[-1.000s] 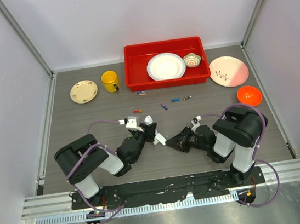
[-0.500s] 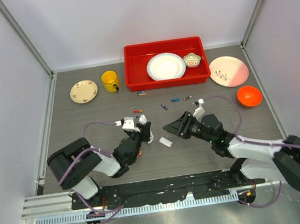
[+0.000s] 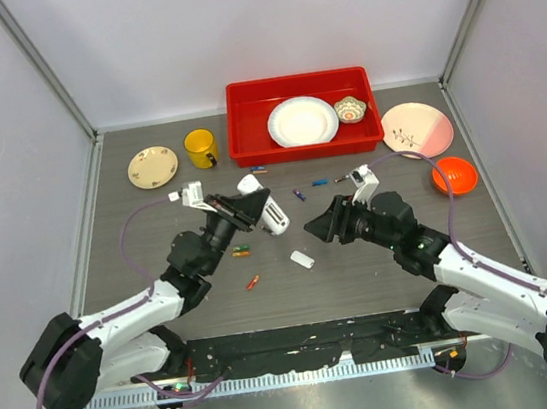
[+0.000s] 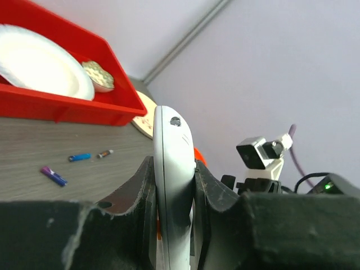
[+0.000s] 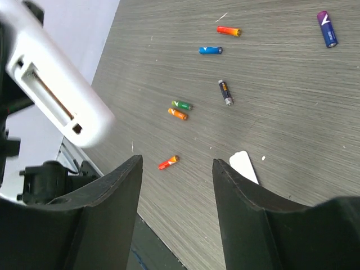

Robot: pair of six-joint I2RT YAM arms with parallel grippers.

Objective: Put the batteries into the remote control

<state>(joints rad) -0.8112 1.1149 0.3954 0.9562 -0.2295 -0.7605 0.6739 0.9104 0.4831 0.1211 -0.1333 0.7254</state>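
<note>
Now that your left claw [image 4: 174, 190] has swung up and out from beside its base, it stays clamped on the remote control [image 5: 58, 94]. It holds the handset clear of the counter [image 3: 365, 283], edge-on, with the open battery bay turned toward the right arm. That lift has brought three batteries into view just below the remote. A green battery [image 5: 181, 105] and an orange battery [image 5: 177, 113] lie just beside each other, and a red-orange battery [image 5: 167, 162] lies nearer the arm bases. Further right, the back cover [image 3: 303, 258] lies alone on the counter, touching neither claw. Beside it, your right claw [image 5: 177, 209] has opened and drawn back from the cover. It now hangs above the counter with its jaws apart and nothing between them. A black battery [image 5: 225, 92], a blue battery [image 5: 210, 50] and a purple battery [image 5: 326, 28] lie farther back, toward the red tray [image 3: 243, 128]. The opening step looks finished, and no battery is in the bay yet. I judge your next move is to bring the right claw down on one of the near cells. The green and orange pair sit so close together that picking just one could be awkward.
</note>
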